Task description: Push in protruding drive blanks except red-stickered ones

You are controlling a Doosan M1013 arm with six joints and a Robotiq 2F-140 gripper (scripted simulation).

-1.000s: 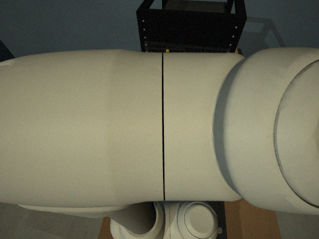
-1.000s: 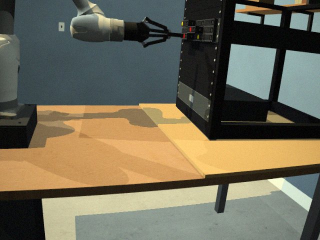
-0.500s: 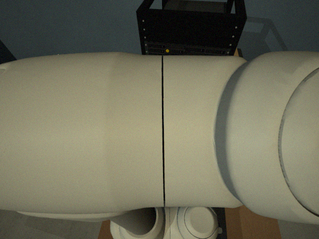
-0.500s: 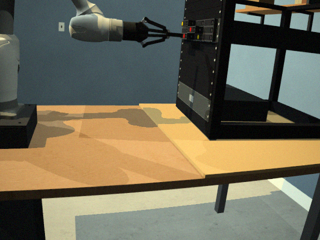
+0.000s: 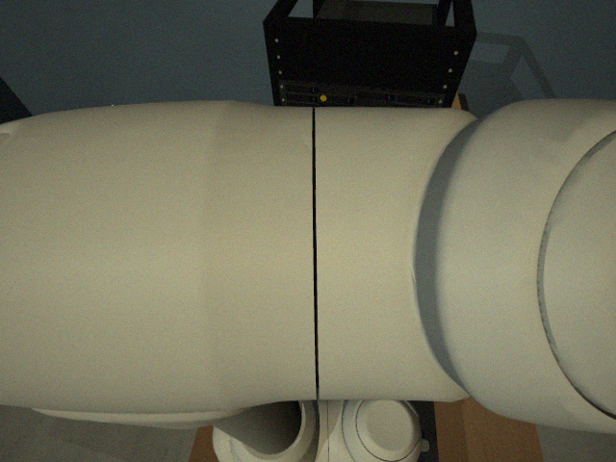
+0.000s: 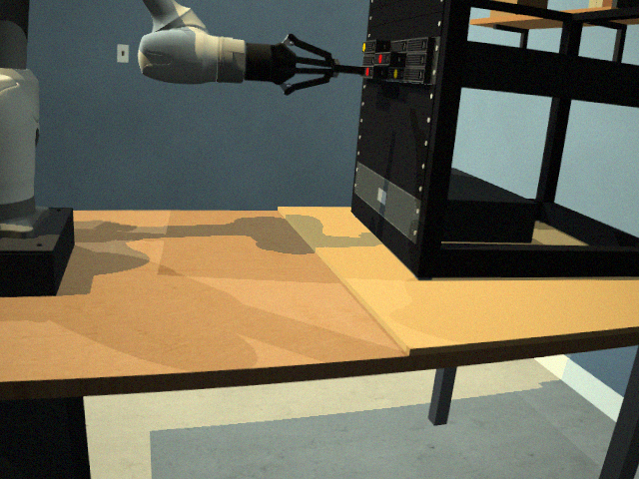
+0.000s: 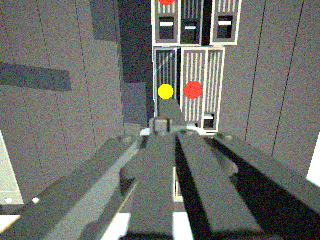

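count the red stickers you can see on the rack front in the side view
2: one red sticker in the middle row, one red sticker in the bottom row at the closed tool's tip. The tool may hide others.

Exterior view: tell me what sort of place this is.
Probably a server or IT workshop bench. A black equipment rack stands on a wooden table, with drive blanks bearing yellow and red stickers near its top, and a robot arm's shut gripper reaching at them.
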